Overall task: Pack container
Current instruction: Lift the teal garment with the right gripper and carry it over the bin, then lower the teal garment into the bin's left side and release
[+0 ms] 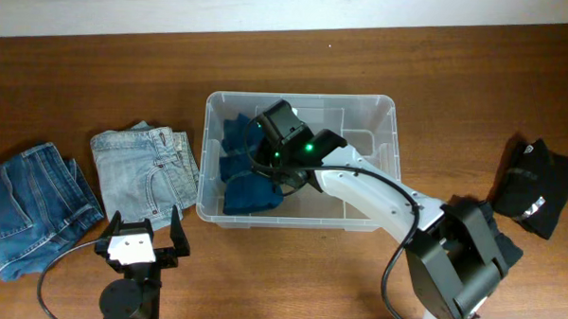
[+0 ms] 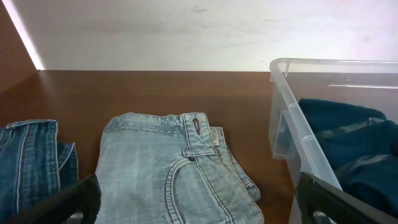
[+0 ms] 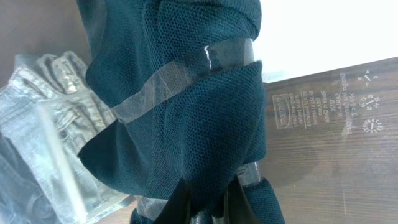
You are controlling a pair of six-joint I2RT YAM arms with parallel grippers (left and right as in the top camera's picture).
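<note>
My right end effector [image 3: 208, 204] grips the dark teal knit cloth [image 3: 186, 112]; I should lay it flat at nine o'clock in the big clear plastic bin [image 1: 371, 100]

The container [image 1: 300, 97] is clear, the mesh-knit cloth [image 1: 247, 191] dark teal, the pale jeans [image 1: 146, 164] washed light blue, the dark jeans [image 1: 27, 207] mid-blue, the garment [image 1: 536, 187] black, the worktop [image 1: 97, 77] wood-grain brown.

container [image 1: 301, 96] sitting mid bench [image 1: 439, 70], knit garment [image 1: 242, 139] lying in its 9 o'clock half; nearer jeans [image 1: 146, 169] then farther jeans [image 1: 27, 207] lying out at 9 o'clock, bundled cloth [image 1: 537, 187] at 3 o'clock.
</note>
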